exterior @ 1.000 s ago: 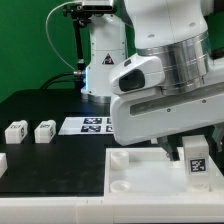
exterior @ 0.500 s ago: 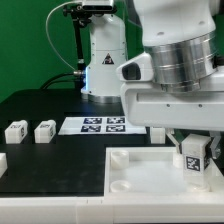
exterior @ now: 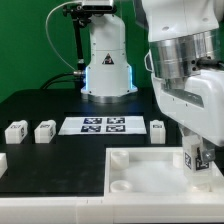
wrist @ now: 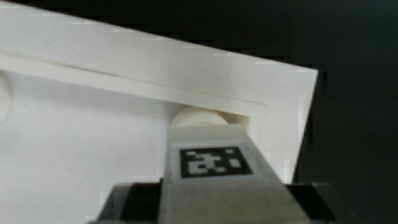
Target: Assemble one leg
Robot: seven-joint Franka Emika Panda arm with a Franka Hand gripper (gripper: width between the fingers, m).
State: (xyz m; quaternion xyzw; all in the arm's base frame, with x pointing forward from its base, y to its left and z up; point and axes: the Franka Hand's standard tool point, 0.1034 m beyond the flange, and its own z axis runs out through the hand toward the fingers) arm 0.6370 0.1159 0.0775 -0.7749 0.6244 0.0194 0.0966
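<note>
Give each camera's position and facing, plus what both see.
Exterior view: off the arm, looking across the table at the robot base; shows the arm and gripper above the tray.
Wrist view: on the wrist, looking past the fingers onto a tray corner.
Shared: the leg, gripped at the tray's corner.

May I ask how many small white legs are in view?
5 legs: three on the table at the exterior view's left, one beside the marker board, one gripped at the tray's corner; more may be hidden.
</note>
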